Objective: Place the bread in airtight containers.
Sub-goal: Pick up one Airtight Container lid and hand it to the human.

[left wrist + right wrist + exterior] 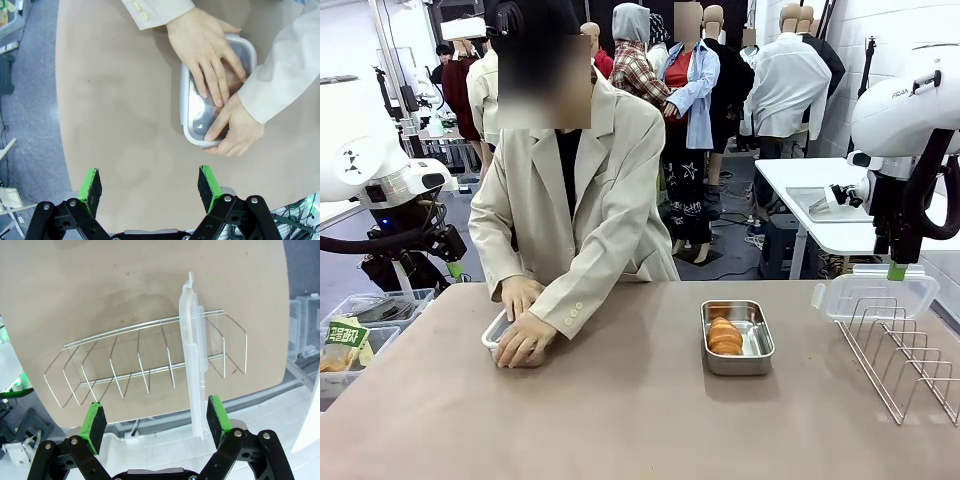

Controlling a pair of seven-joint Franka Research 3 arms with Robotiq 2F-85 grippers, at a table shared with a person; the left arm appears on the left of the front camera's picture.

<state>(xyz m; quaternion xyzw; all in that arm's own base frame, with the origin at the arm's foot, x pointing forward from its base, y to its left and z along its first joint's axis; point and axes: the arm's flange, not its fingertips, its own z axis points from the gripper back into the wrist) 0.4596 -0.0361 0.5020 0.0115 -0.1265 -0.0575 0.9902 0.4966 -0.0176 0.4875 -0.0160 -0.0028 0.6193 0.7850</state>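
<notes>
Desk (620, 410): matt brown, smooth. Open container (737, 338): brushed steel, dull sheen. Croissant (724, 336): golden, ridged crust. Lidded container (218, 90): clear plastic lid, white rim. Rack (145, 360): thin bright wire. Lid (194, 360) in rack: translucent plastic. Sleeve (290, 65): beige cloth.

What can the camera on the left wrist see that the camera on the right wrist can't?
Left wrist view alone: the person's hands pressing a clear lid onto a steel container, with the open left gripper hanging above bare table.

Right wrist view alone: a wire rack with a clear lid standing on edge in one of its slots, below the open right gripper.

Both: the brown table, and a pair of green-padded fingers spread wide with nothing between them.
</notes>
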